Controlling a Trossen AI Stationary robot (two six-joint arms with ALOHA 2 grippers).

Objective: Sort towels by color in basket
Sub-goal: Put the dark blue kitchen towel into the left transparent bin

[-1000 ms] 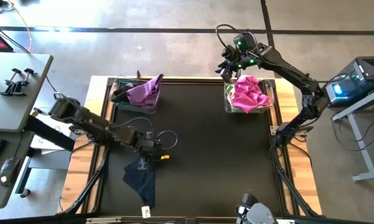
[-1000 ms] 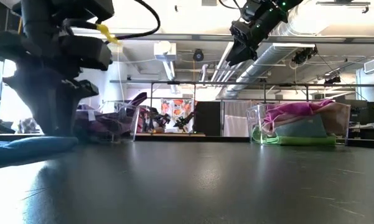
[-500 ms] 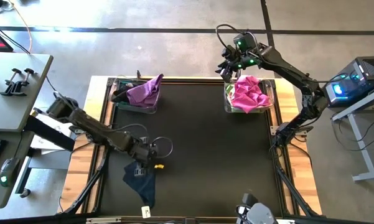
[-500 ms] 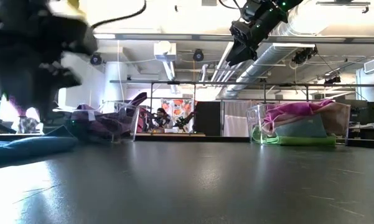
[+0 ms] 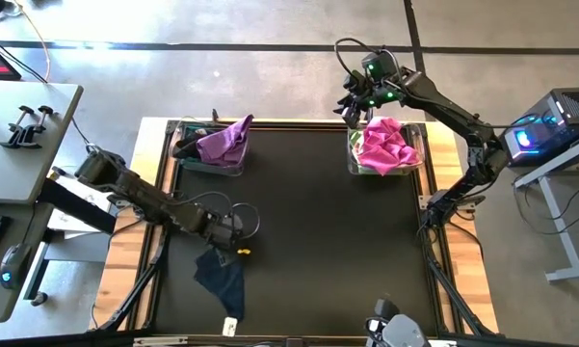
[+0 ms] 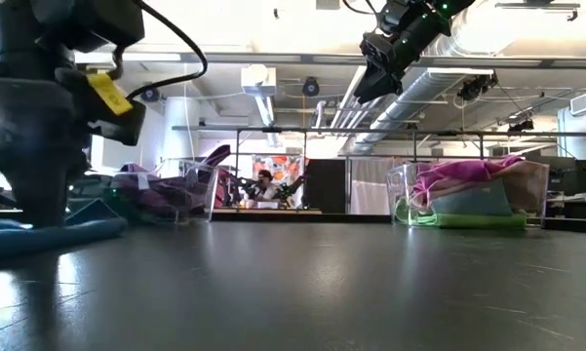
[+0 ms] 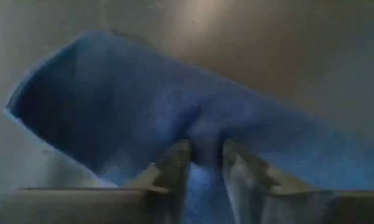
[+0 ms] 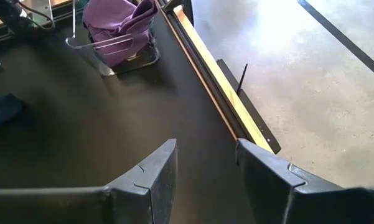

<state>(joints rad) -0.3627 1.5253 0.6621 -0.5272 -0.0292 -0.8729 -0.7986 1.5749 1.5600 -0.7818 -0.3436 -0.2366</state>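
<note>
A dark arm (image 6: 39, 107) stands on a blue towel (image 6: 49, 232) at the mat's near left. Two clear baskets sit far back: one (image 6: 171, 195) holds purple cloth, the other (image 6: 468, 200) magenta over mint and lime.

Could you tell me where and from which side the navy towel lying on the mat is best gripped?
Grip the navy towel at its raised fold, coming straight down from above. It lies flat and limp on the black mat, so only a bunched ridge gives the jaws something to pinch. The left gripper is already there, its jaws set either side of such a ridge.
</note>
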